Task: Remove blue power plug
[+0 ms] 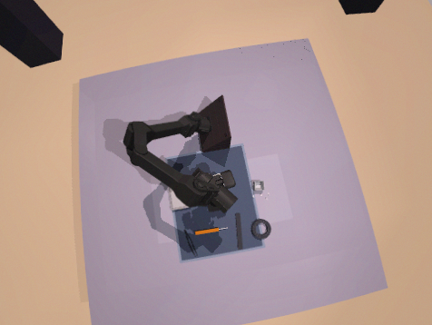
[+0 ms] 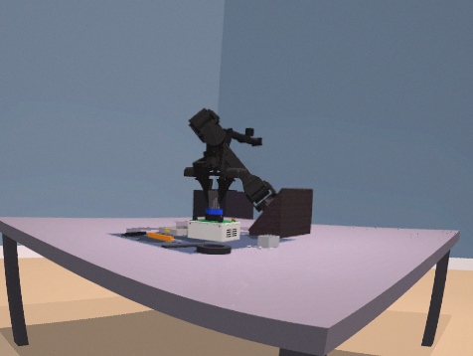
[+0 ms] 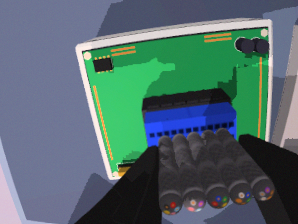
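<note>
The robot's fingers (image 2: 214, 191) clamp the blue power plug (image 2: 214, 212) (image 3: 190, 120), seated in its socket (image 2: 214, 218) (image 3: 185, 100) on the circuit board (image 2: 227, 221) (image 3: 120, 95); loosening, traying and release remain.

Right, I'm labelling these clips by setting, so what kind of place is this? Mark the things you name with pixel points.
Probably an electronics repair bench: a green circuit board (image 3: 125, 95) in a white case (image 2: 209, 232), an orange-handled tool (image 1: 207, 231) (image 2: 160, 237) and a roll of black tape, by its look (image 1: 254, 222) (image 2: 214, 250).
</note>
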Action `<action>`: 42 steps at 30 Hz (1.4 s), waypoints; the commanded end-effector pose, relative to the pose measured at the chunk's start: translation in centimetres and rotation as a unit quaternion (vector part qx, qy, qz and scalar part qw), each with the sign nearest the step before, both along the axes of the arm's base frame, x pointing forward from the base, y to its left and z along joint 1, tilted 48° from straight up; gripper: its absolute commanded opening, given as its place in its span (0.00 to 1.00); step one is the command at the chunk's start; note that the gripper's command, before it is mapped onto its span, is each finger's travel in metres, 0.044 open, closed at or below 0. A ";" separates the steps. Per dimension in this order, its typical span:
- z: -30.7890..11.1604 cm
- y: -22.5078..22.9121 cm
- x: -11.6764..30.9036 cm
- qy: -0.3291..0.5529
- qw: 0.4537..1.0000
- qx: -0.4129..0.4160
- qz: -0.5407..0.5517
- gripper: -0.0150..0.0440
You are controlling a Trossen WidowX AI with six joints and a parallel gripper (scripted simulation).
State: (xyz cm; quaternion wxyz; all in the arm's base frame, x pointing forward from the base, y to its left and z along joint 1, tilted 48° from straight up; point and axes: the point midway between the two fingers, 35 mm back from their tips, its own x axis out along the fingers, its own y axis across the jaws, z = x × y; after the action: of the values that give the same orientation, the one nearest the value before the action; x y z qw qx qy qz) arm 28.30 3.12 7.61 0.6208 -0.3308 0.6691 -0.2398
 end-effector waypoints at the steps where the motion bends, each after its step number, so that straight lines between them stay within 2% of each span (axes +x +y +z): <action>1: 0.0 0.0 0.0 0.000 1.000 0.001 0.001 0.25; 42: 1.7 2.0 0.0 0.001 1.000 0.002 0.001 0.25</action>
State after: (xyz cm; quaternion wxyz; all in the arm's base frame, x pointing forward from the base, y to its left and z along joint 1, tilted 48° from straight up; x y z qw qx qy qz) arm 28.48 3.29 8.01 0.6105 -0.3247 0.6763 -0.2539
